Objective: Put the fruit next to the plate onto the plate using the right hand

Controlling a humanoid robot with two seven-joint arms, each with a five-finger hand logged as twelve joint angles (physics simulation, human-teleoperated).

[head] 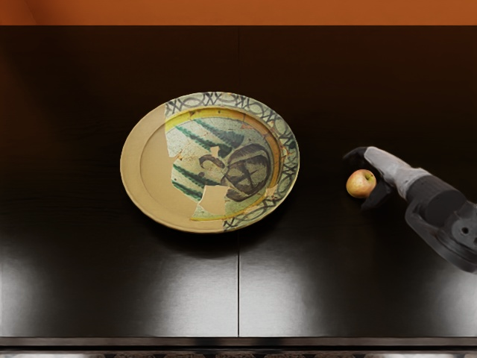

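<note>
A small yellow-red apple [361, 183] sits on the dark table just right of the plate [141, 160], a wide tan plate with a painted green and brown pattern. My right hand [359, 179] comes in from the right edge and reaches the apple from its right side. One dark finger [353, 154] arcs above the apple and another [377, 198] lies below it, so the hand brackets the fruit. A small gap shows between the upper finger and the apple, and the hand is open. The left arm is out of view.
The black glossy table [238, 283] has a seam running down its middle. An orange wall band [238, 11] runs along the far edge. The strip of table between plate and apple is nearly two apple widths across.
</note>
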